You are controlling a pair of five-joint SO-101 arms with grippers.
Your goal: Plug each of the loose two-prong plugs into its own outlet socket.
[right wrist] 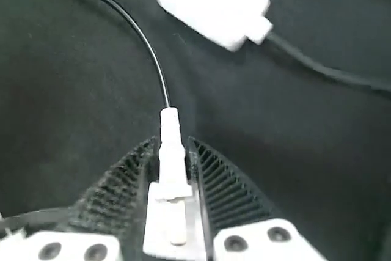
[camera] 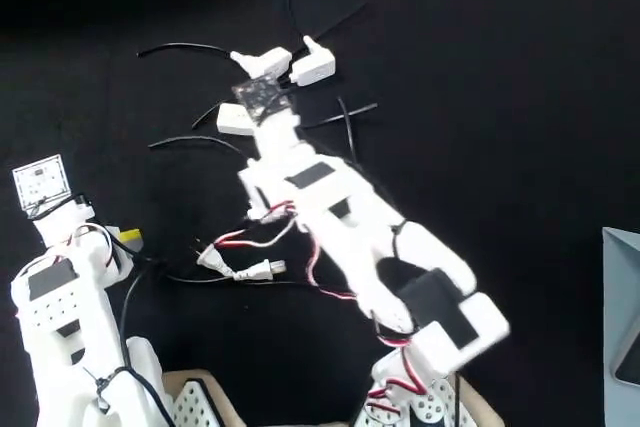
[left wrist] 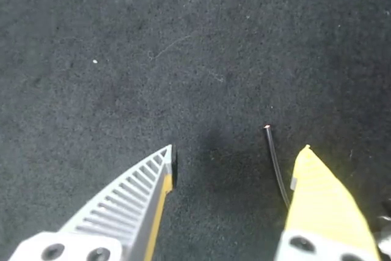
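Note:
My right gripper is shut on a white two-prong plug, whose thin black cord curves away over the cloth. A white outlet socket lies a short way ahead of it. From above, the right arm stretches to the group of white outlet sockets at the back middle, one right beside its wrist. Two loose white plugs lie on the cloth in front. My left gripper hangs open over bare cloth near a black cord end, at the front left.
Black cloth covers the table. Several black cords trail around the sockets. Red and white arm cables hang close to the loose plugs. A grey object sits at the right edge.

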